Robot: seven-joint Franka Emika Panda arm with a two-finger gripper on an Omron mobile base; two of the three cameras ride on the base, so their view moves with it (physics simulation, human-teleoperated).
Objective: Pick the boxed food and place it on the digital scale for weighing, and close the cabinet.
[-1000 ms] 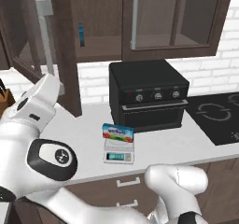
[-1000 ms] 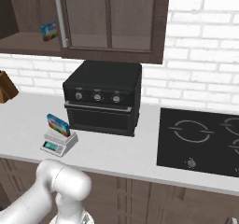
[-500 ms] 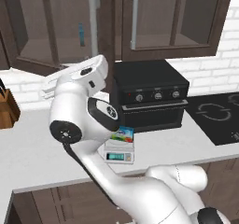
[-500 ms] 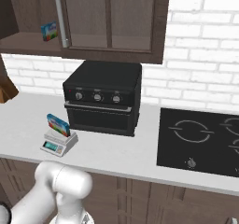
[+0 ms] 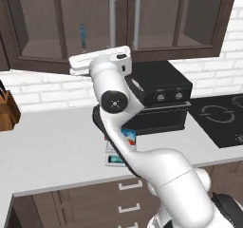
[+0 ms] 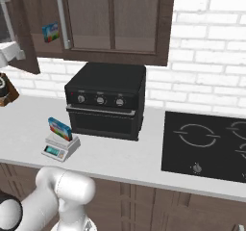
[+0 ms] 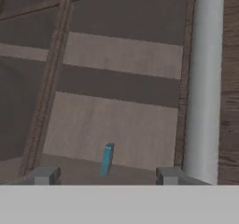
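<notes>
Boxed food already leans on the digital scale, left of the toaster oven. Cabinet door: rigid, hinged, probably swings light; push its bar handle. Your arm is raised, pincer spread, empty, just beside that handle.

The white Franka arm rises from the base, bends at a dark-jointed elbow, and extends its hand up and to the left at shoulder height. In the hand view, the gripper shows two fingertips standing apart, nothing between them.
</notes>
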